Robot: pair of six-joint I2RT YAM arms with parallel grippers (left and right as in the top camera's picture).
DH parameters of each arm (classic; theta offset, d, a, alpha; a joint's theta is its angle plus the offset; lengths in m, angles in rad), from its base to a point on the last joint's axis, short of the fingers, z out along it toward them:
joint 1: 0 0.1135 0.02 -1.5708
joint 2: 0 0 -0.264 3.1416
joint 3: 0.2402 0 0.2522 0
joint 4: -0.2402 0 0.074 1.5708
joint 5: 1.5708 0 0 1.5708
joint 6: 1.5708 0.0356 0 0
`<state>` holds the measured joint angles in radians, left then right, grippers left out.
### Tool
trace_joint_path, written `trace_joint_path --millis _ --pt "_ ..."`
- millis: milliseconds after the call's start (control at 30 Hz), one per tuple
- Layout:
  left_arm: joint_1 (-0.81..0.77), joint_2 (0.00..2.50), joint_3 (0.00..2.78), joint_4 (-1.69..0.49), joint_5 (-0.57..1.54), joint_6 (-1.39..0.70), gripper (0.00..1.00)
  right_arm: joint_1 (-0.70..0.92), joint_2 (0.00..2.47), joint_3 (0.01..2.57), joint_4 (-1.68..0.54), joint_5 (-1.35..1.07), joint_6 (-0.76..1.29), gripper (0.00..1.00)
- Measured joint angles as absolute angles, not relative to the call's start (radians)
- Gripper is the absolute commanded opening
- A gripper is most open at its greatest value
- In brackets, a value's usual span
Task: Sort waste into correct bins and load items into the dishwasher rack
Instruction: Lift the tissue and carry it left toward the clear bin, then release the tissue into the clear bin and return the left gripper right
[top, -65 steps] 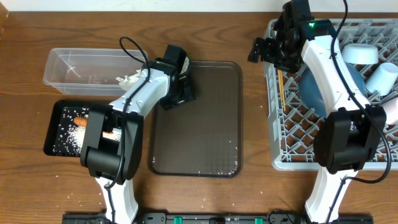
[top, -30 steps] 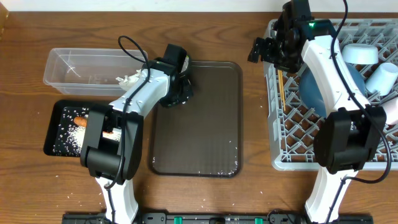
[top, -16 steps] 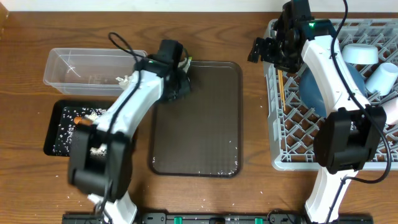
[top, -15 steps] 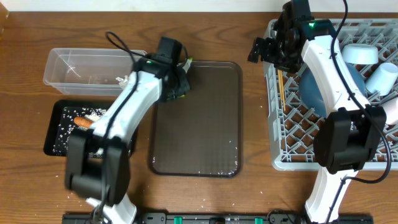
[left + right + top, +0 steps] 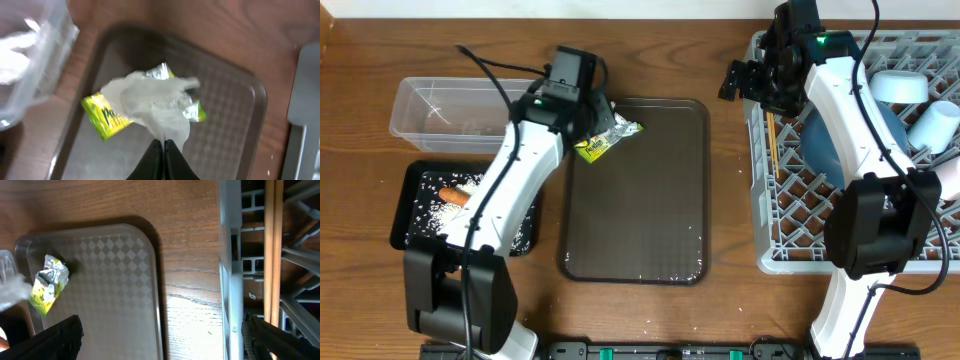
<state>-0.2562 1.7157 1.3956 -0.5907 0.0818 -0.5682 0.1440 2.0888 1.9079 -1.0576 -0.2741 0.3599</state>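
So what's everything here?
Clear rectangular plastic tub: 1, clear, back-left.
Crumpled white tissue: 1, white, in tub.
Shallow black rectangular tray: 1, black, front-left.
White rice grains: many, white, black tray.
Orange carrot piece: 1, orange, black tray.
Dark brown serving tray: 1, brown, middle.
Crinkled silver-yellow-green wrapper: 1, over brown tray's corner.
Light grey dishwasher rack: 1, grey, right.
Big dark blue bowl, small light blue bowl, white cup, pale pink cup: 1 each, in rack.
Thin wooden chopsticks: pair, tan, in rack.
Left gripper: 1, black, holding another white tissue.
Right gripper: 1, black, open, beside rack.
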Motion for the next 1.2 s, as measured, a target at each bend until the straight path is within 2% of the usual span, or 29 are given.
trace_joint_path --millis 467,733,767,800,900,933,1200 --pt "-0.157 1.498 1.395 -0.425 0.008 -0.511 0.06 0.144 2.089 1.908 -1.058 -0.274 0.360 0.99" --pt "-0.006 1.531 1.395 -0.417 -0.106 -0.497 0.06 0.144 2.089 1.908 -1.058 -0.274 0.360 0.99" --pt "0.020 1.550 1.395 -0.413 -0.112 -0.497 0.10 0.144 2.089 1.908 -1.058 -0.274 0.360 0.99" --pt "0.039 1.565 1.395 -0.411 -0.116 -0.494 0.21 0.144 2.089 1.908 -1.057 -0.274 0.360 0.99" --pt "0.096 1.620 1.395 -0.411 -0.128 -0.493 0.74 0.144 2.089 1.908 -1.057 -0.274 0.360 0.99" --pt "0.115 1.639 1.395 -0.414 -0.131 -0.495 0.82 0.144 2.089 1.908 -1.058 -0.274 0.360 0.99" --pt "0.155 1.678 1.394 -0.455 -0.089 -0.496 0.91 0.144 2.089 1.908 -1.057 -0.274 0.360 0.99"
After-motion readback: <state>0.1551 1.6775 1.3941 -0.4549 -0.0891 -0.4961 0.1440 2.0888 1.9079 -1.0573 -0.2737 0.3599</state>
